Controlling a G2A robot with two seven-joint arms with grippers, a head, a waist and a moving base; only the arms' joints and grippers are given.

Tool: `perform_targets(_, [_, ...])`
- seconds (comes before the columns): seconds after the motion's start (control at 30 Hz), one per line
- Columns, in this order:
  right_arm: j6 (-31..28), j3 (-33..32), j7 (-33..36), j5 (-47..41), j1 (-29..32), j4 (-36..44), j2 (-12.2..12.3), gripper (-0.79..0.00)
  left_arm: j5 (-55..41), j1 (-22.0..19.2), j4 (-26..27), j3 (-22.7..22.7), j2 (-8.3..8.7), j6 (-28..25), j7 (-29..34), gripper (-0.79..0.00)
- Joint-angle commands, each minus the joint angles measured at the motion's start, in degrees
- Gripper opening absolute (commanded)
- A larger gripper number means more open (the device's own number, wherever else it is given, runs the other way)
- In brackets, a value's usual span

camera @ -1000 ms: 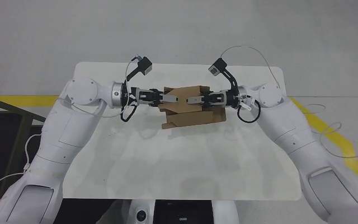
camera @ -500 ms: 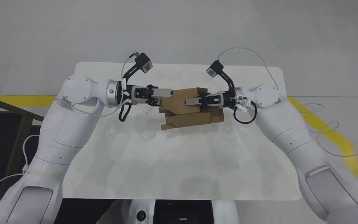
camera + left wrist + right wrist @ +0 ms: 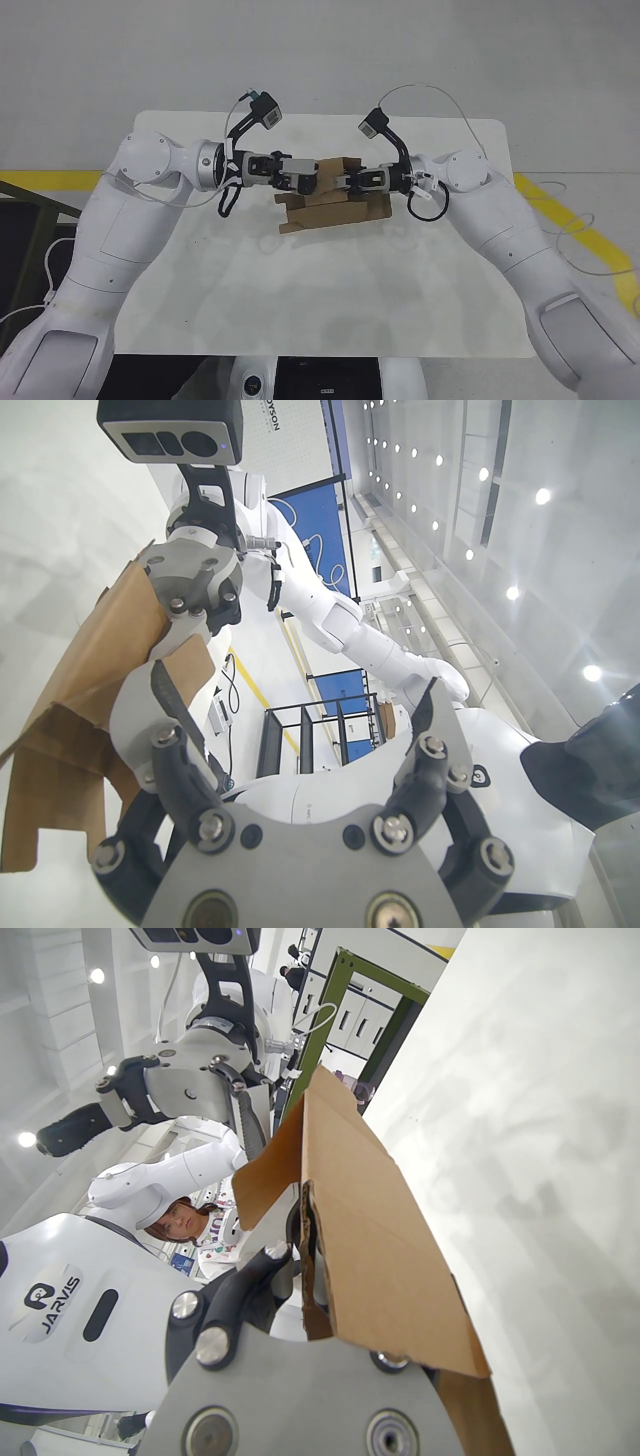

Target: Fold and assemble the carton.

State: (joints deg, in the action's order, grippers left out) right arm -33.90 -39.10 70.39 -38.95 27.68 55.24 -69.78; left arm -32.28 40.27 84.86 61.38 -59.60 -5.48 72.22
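Observation:
A brown cardboard carton (image 3: 335, 205), partly folded with loose flaps, is held just above the white table (image 3: 200, 290) at its far middle. My right gripper (image 3: 345, 183) is shut on a carton panel (image 3: 370, 1248), with one finger (image 3: 292, 1228) pressed against the inner face. My left gripper (image 3: 303, 178) is open at the carton's other end. In the left wrist view one of its fingers (image 3: 167, 695) lies against a flap (image 3: 100, 660) and the other finger (image 3: 435, 715) is in free air. The right wrist view shows the left gripper (image 3: 155, 1133) spread wide beside the flap.
The table's near half and both sides are bare white surface. A yellow floor line (image 3: 40, 180) runs past both table ends. Cables loop off both wrists.
The left gripper drew back from the carton, opened, and has come back against its flap. The right gripper has carried the carton a little to the left.

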Motion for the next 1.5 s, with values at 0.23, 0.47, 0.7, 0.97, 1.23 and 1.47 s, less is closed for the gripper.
perform_targets(0.23, [-0.1,-0.4,-0.1,0.4,0.2,0.4,-0.4,-0.785,2.5,-0.5,0.7,-1.0,-0.21,-0.6,-0.6,0.0])
perform_targets(0.47, [-0.4,-1.5,-0.4,0.3,0.7,-0.2,-0.4,-0.785,2.2,-0.4,1.5,-0.3,-0.19,-0.6,-1.2,0.0])
perform_targets(0.7, [-0.4,-3.2,-0.4,0.2,1.5,-0.1,0.1,-0.785,2.4,0.8,0.9,2.4,0.37,-0.7,-1.6,0.0])
perform_targets(0.97, [0.1,-4.9,0.1,0.8,2.3,0.9,0.7,-0.785,8.0,2.0,0.0,4.3,1.05,-1.3,-4.5,0.0])
perform_targets(1.23, [1.0,-4.5,1.0,1.1,3.1,3.0,0.6,-0.785,10.5,2.0,-1.1,4.9,1.23,-1.7,-6.5,0.0])
perform_targets(1.47, [1.2,-3.7,1.2,1.0,3.0,4.2,0.1,-0.785,8.6,1.5,-1.5,4.9,1.1,-1.5,-6.2,0.0])
